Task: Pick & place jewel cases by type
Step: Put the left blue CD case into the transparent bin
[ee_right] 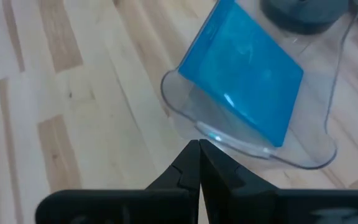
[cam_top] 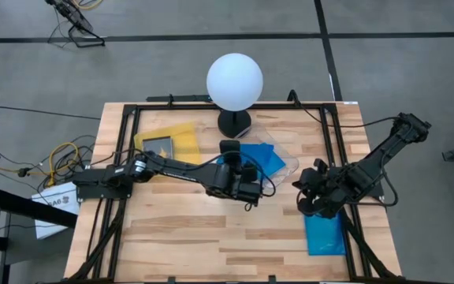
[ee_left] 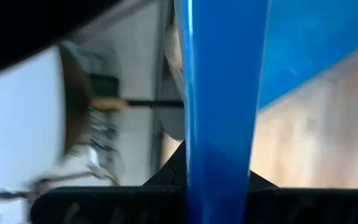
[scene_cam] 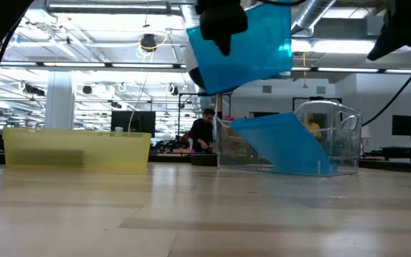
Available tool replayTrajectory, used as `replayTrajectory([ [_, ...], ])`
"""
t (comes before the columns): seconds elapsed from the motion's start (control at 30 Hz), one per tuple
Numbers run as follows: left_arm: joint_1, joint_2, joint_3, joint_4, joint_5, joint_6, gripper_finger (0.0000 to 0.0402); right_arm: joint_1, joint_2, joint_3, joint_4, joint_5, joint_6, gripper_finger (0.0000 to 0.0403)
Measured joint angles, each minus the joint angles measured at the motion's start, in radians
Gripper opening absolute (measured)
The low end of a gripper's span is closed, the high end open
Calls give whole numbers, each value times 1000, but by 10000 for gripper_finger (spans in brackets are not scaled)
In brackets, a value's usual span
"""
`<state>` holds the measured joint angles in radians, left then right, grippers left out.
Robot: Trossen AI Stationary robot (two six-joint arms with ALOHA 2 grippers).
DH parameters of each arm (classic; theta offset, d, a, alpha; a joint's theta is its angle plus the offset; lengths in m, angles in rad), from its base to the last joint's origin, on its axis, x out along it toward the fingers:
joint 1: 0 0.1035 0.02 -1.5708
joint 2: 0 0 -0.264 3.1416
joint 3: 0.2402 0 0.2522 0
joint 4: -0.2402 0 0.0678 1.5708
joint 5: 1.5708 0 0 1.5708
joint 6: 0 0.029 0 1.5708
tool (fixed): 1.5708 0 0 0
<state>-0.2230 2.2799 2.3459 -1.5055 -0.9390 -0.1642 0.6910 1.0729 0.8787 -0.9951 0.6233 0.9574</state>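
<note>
My left gripper (cam_top: 240,183) reaches to the table's middle, beside the clear tray (cam_top: 288,164), and is shut on a blue jewel case (scene_cam: 242,46) held high above the wood. One blue case (scene_cam: 285,144) leans inside the clear tray, its lower edge on the tray's floor. Another blue case (cam_top: 325,234) lies flat near the table's right near corner. A dark case (cam_top: 158,147) lies in the yellow tray (cam_top: 181,132). My right gripper (ee_right: 198,152) is shut and holds nothing, hovering right of the clear tray (ee_right: 253,146). My left gripper pinches the blue jewel case between its two fingers, and the case shows edge-on (ee_left: 219,124) in the wrist view. In the low view the fingers are on its upper corner (scene_cam: 223,32), coming from above. The case hangs tilted below them, lifted clear of the table.
A lamp with a white globe (cam_top: 234,81) on a dark base (cam_top: 233,122) stands at the far edge behind the clear tray. A black frame (cam_top: 120,158) runs round the tabletop. Bare wood (cam_top: 211,237) spans the near half. People (scene_cam: 204,128) show in the room beyond.
</note>
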Motion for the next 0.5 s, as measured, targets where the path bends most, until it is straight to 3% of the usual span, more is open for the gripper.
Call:
replayTrajectory([
  [0.1,0,0,0,43,-31,99,0,0,0,0,-1,10,-15,0],
  [0.23,0,0,-15,134,1,187,0,0,0,0,-6,10,-34,0],
  [0.5,0,0,-52,163,49,234,0,30,0,0,-56,76,-23,0],
])
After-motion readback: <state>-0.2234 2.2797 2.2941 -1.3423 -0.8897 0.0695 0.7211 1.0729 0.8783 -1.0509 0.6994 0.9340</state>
